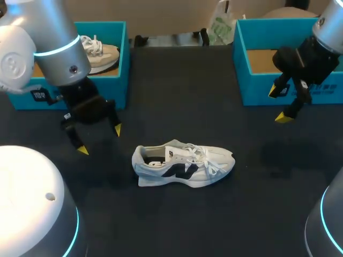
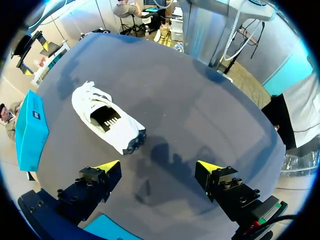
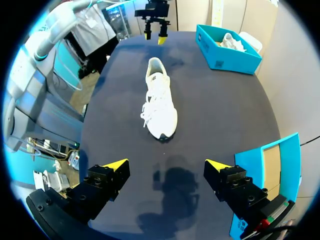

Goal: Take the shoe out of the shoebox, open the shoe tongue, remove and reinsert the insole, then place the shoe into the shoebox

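A white sneaker [image 1: 182, 166] with a dark side logo lies on its sole in the middle of the black table, toe pointing right, laces loose. My left gripper [image 1: 100, 140] hovers open to the left of the heel, holding nothing. My right gripper [image 1: 278, 105] hangs open at the front of the right teal shoebox [image 1: 241, 64], which shows a bare cardboard floor. The left wrist view has the sneaker [image 2: 107, 117] ahead of the open left gripper [image 2: 159, 167], heel opening nearest. In the right wrist view the sneaker [image 3: 160, 102] lies ahead of the open right gripper [image 3: 167, 164], toe nearest.
A second teal shoebox [image 1: 122, 59] at the back left holds another pale shoe [image 1: 102, 53]. A white plastic bag [image 1: 221, 24] sits at the table's far edge. Open dark tabletop surrounds the sneaker on all sides.
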Action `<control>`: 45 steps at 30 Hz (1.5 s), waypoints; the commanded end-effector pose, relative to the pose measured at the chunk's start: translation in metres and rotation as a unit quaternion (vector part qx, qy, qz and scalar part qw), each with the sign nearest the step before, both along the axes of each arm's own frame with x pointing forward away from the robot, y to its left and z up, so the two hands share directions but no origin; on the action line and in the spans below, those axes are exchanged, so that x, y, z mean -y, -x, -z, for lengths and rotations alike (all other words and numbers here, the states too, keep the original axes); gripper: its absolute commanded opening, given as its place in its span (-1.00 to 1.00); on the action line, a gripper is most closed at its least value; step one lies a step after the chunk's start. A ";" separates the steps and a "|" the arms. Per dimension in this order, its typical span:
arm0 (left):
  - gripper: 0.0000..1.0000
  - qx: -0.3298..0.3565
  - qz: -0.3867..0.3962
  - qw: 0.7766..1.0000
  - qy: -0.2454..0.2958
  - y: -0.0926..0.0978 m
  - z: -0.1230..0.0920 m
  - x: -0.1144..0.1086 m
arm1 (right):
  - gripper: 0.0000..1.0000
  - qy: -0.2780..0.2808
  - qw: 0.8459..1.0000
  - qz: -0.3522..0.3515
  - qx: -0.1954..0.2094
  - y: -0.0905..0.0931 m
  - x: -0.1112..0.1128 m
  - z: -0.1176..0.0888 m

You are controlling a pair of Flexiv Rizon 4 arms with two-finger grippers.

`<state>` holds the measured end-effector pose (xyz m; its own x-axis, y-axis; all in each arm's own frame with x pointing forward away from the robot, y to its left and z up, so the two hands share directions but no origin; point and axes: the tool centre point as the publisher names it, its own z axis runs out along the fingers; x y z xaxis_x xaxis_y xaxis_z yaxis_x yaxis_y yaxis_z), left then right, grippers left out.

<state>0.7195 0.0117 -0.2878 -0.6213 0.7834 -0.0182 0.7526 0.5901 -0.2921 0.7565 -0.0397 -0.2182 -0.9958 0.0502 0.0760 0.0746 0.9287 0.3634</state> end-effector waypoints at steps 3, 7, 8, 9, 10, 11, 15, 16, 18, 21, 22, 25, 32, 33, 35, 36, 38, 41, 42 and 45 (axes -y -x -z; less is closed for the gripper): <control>1.00 -0.023 -0.009 1.000 0.014 -0.004 0.001 -0.007 | 1.00 0.001 1.000 0.000 0.000 0.000 0.000 0.001; 1.00 -0.054 -0.052 0.995 0.060 -0.018 0.002 -0.022 | 1.00 0.001 1.000 0.000 0.000 0.000 0.000 0.001; 1.00 -0.056 -0.064 0.994 0.072 -0.020 0.003 -0.026 | 1.00 0.001 1.000 0.000 0.000 0.000 0.000 0.001; 1.00 -0.055 -0.070 0.993 0.083 -0.023 0.004 -0.029 | 1.00 0.001 1.000 0.000 0.000 0.000 0.000 0.001; 1.00 -0.057 -0.077 0.991 0.096 -0.025 0.005 -0.032 | 1.00 0.001 1.000 0.000 0.000 0.000 0.000 0.001; 1.00 -0.067 -0.091 0.987 0.111 -0.027 0.006 -0.034 | 1.00 0.001 1.000 0.000 0.000 0.000 0.000 0.001; 1.00 -0.093 -0.126 0.976 0.153 -0.031 0.007 -0.045 | 1.00 0.001 1.000 0.000 0.000 0.000 0.000 0.001; 1.00 -0.095 -0.135 0.973 0.161 -0.031 0.008 -0.047 | 1.00 0.001 1.000 0.000 0.000 0.000 0.000 0.001; 1.00 -0.103 -0.150 0.967 0.178 -0.031 0.009 -0.052 | 1.00 0.001 1.000 0.000 0.000 0.000 0.000 0.001; 1.00 -0.113 -0.170 0.959 0.195 -0.030 0.012 -0.058 | 1.00 0.001 1.000 0.000 0.000 0.000 0.000 0.001; 1.00 -0.119 -0.178 0.956 0.200 -0.030 0.013 -0.059 | 1.00 0.001 1.000 0.000 0.000 0.000 0.000 0.001; 1.00 -0.127 -0.210 0.948 0.204 -0.027 0.015 -0.061 | 1.00 0.001 1.000 0.000 0.000 0.000 0.000 0.001; 1.00 -0.142 -0.252 0.928 0.235 -0.022 0.018 -0.063 | 1.00 0.001 1.000 0.000 0.000 0.000 0.000 0.001; 1.00 -0.143 -0.256 0.926 0.238 -0.021 0.018 -0.063 | 1.00 0.001 1.000 0.000 0.000 0.000 0.000 0.001; 1.00 -0.148 -0.266 0.916 0.260 -0.019 0.020 -0.063 | 1.00 0.001 1.000 0.000 0.000 0.000 0.000 0.001; 1.00 -0.150 -0.271 0.911 0.272 -0.018 0.021 -0.063 | 1.00 0.001 1.000 0.000 0.000 0.000 0.000 0.001; 1.00 -0.149 -0.282 0.901 0.294 -0.013 0.024 -0.065 | 1.00 0.001 1.000 0.000 0.000 0.000 0.000 0.001; 1.00 -0.148 -0.302 0.887 0.317 -0.010 0.029 -0.066 | 1.00 0.001 1.000 0.000 0.000 0.000 0.000 0.001; 1.00 -0.146 -0.312 0.880 0.326 -0.010 0.031 -0.068 | 1.00 0.001 1.000 0.000 0.000 0.000 0.000 0.001; 1.00 -0.149 -0.333 0.867 0.341 -0.009 0.039 -0.071 | 1.00 0.001 1.000 0.000 0.000 0.000 0.000 0.001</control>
<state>0.7356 0.0799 -0.3177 -0.9738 0.2251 -0.0326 0.1450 0.5038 -0.8515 0.7565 -0.0397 -0.2182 -0.9958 0.0501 0.0760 0.0745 0.9287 0.3633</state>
